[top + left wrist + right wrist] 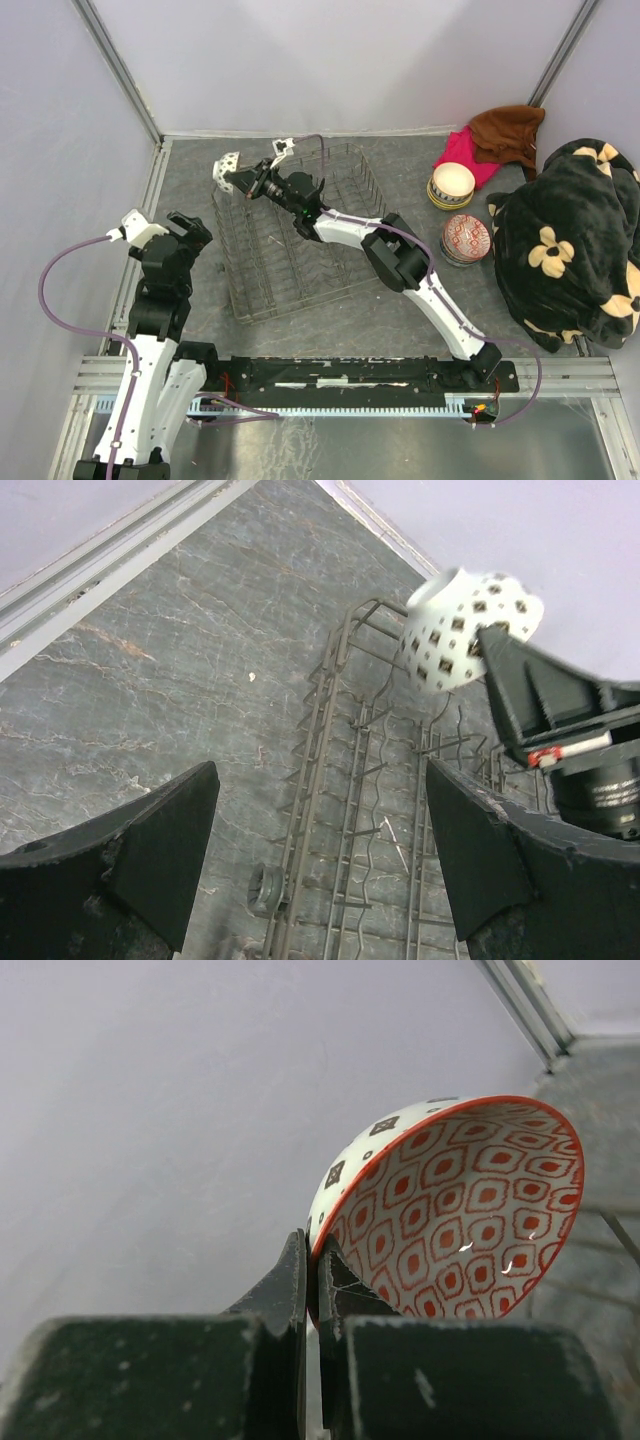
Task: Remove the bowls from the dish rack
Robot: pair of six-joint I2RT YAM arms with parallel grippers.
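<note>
**One small round white ceramic bowl (pixel 450 1210) pinched by its rim at the far left corner of the large rectangular grey wire dish rack (pixel 262 262)**

The right gripper (pixel 312 1260) is clenched on the bowl's rim, one finger inside and one outside. The bowl lies tipped on its side. It is white with dark diamond marks outside and has a red lattice pattern inside under a red rim. In the overhead view the right arm stretches diagonally across the rack to reach that corner.

The left gripper (pixel 320 800) has its fingers spread wide and holds nothing. It hangs over the rack's left edge and the grey marbled tabletop (pixel 150 680).

Two more bowls stand on the table well to the right of the rack. One is an upright cream bowl with yellow bands (pixel 452 183). Just in front of it is an upright bowl with red lattice (pixel 466 238) inside. Each may be sitting on another bowl, but the overhead view is too small to be sure.

Behind them lie a crumpled pink cloth (pixel 462 148) and a brown cloth (pixel 508 130). To their right a heaped black fleece blanket with cream flowers (pixel 575 240) touches the red-lattice bowl's side of the table
</note>
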